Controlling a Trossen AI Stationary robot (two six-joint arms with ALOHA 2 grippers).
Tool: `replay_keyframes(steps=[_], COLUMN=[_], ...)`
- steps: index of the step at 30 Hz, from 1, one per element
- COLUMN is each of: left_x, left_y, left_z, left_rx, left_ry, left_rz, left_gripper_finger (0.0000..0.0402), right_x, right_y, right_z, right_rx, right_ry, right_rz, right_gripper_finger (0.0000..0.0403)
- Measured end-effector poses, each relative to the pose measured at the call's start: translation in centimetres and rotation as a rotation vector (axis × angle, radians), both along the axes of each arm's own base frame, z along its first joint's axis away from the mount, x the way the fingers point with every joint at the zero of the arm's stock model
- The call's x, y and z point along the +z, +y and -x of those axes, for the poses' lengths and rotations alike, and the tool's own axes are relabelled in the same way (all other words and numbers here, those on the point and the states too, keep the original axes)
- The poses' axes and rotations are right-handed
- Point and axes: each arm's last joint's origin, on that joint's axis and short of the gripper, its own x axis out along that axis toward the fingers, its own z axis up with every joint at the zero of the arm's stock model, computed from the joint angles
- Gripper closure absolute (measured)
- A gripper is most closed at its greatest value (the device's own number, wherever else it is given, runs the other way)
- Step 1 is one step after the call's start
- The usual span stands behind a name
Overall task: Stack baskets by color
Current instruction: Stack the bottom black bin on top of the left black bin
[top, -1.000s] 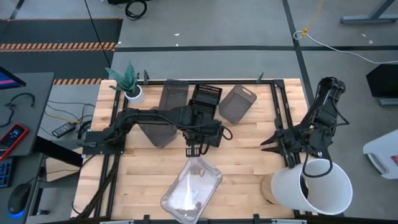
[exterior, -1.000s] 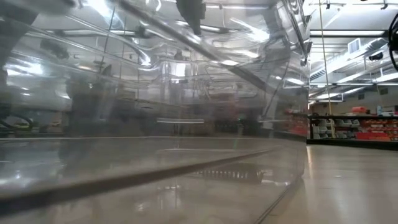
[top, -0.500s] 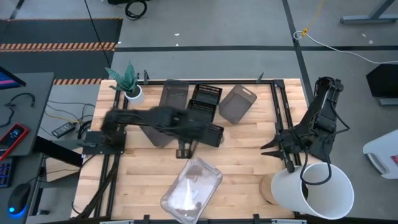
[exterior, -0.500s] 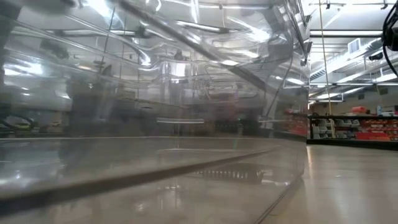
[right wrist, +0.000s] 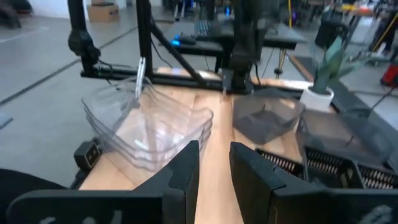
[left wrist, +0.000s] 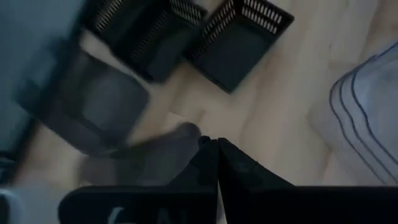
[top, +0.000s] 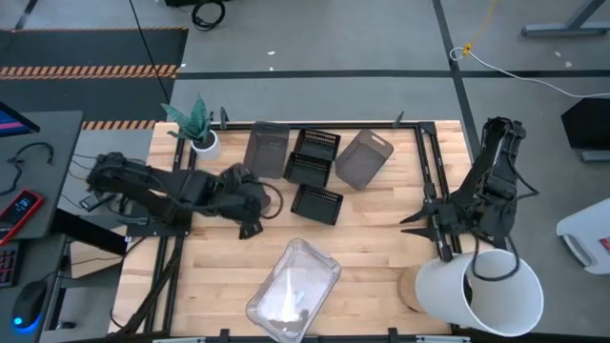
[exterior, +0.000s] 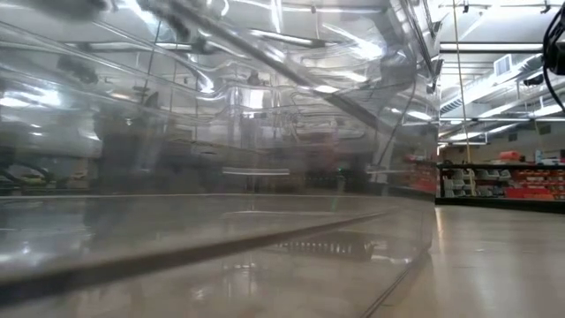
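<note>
- Left gripper [top: 250, 229] is shut and empty, above the worktop's left-centre, beside a grey basket [top: 233, 197].
- Right gripper [top: 426, 222] waits near the right edge, fingers partly apart, holding nothing, beside the white bucket [top: 486, 286].
- Clear baskets [top: 294, 292] sit nested at the front edge.
- Black baskets: two overlapping at the back edge [top: 313, 157], one [top: 316, 204] loose at centre.
- Grey baskets: two more lie separately at the back, [top: 266, 149] and [top: 363, 158].
- Judged step: collect a loose basket. Open the jaws fully before descent, grip one wall squarely, and lower it level into its colour-mate.
</note>
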Motion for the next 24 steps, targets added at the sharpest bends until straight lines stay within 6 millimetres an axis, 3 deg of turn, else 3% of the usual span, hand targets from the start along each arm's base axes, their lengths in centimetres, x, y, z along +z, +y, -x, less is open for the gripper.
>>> replay_keyframes(steps=[5,10,18,24], left_x=[-5.2,-8.2,-10.7,-12.1], left_y=[0.0,0.0,1.9,3.0], left_z=[1.0,1.3,1.4,0.6], left_rx=[0.162,0.282,0.442,0.439], left_ry=[0.045,0.08,0.051,0.025], left_rz=[0.159,0.253,0.237,0.259], left_gripper_finger=[0.0359,0.0291,0.0177,0.0151], right_x=[0.7,1.0,1.3,1.3], right_y=[-0.2,-0.3,-0.3,-0.6], right_z=[0.1,0.1,-0.1,-0.4], right_rx=[0.021,0.028,0.025,-0.005], right_ry=[-0.054,-0.074,-0.1,-0.098], right_rz=[0.03,0.061,0.096,0.101], right_gripper_finger=[0.0308,0.0308,0.0308,0.0308])
